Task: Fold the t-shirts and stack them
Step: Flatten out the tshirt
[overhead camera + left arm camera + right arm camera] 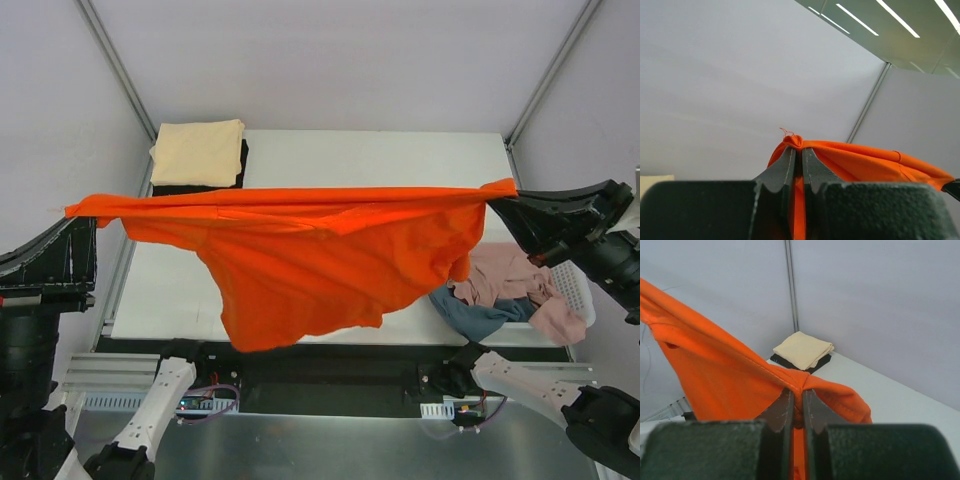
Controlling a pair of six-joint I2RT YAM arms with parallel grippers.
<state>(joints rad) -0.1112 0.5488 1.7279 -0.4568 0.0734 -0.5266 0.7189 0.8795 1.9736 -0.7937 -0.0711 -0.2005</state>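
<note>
A bright orange-red t-shirt (300, 260) hangs stretched in the air above the table, held taut along its top edge. My left gripper (82, 212) is shut on its left end, cloth pinched between the jaws (796, 150). At the right end my right gripper (505, 192) is shut on the other end (796, 387). The shirt's body sags toward the table's near edge. A folded pale yellow-cream t-shirt (199, 152) lies on a folded black t-shirt (240, 172) at the far left corner. Pink (505, 272) and dusty blue (480, 315) t-shirts lie crumpled at the right.
A white plastic lattice basket (575, 288) lies at the table's right edge under the crumpled shirts. The white tabletop (380, 160) shows behind the hanging shirt. Enclosure walls rise at the back and both sides.
</note>
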